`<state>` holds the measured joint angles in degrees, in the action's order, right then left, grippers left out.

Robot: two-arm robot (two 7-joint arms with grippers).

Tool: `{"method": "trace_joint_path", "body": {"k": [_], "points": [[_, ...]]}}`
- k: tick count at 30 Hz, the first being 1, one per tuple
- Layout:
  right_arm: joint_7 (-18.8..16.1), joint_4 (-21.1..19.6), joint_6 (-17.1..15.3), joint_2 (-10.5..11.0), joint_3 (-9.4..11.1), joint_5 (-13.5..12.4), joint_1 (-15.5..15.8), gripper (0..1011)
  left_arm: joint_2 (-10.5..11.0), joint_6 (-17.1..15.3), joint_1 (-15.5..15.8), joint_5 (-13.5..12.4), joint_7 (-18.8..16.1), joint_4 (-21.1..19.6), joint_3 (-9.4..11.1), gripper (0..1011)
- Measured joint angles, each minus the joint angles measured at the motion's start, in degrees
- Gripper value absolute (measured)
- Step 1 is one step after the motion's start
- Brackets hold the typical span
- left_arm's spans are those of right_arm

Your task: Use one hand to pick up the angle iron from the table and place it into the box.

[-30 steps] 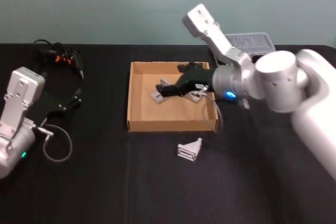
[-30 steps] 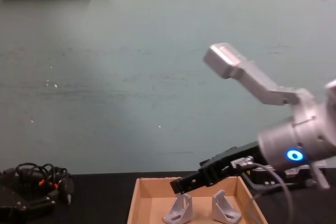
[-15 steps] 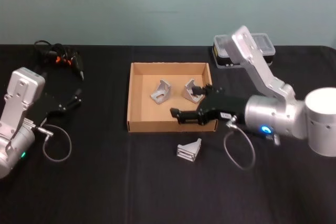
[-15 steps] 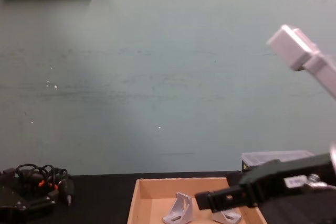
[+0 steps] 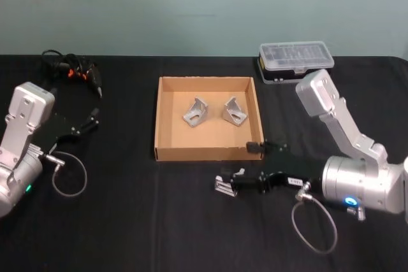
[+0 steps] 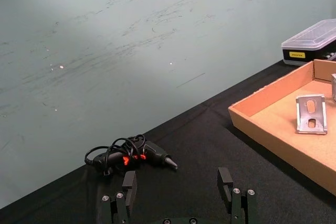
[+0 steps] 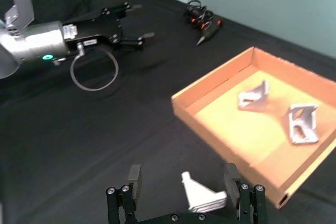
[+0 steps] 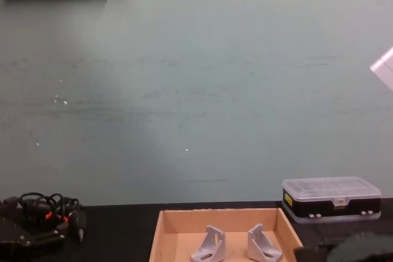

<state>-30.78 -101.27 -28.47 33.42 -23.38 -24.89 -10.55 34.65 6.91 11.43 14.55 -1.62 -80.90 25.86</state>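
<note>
- Hovering above the angle iron point(image 7: 202, 195) on the black matte bench point(image 5: 127, 221), the right tool point(image 7: 182, 178) is holding its fingers spread on either side, so closing would likely pinch its pale grey metal.
- The iron is lying just in front of the tan cardboard box point(image 5: 204, 153), where two similar brackets point(image 5: 195, 111) are already sitting.
- The left tool point(image 6: 177, 176) is resting parked at the bench's left, fingers spread.
</note>
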Motion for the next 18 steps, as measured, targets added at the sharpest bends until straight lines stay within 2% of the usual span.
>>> {"method": "trace_joint_path", "body": {"k": [7, 18], "points": [[0.3, -1.3, -1.0, 0.9, -1.0, -1.0, 1.2, 1003, 0.0, 0.0, 0.0, 0.0, 0.0, 0.0, 0.0, 1011], [6.0, -2.4, -5.9, 1.1, -3.8, 0.6, 0.4, 1003, 0.0, 0.0, 0.0, 0.0, 0.0, 0.0, 0.0, 1011]]}}
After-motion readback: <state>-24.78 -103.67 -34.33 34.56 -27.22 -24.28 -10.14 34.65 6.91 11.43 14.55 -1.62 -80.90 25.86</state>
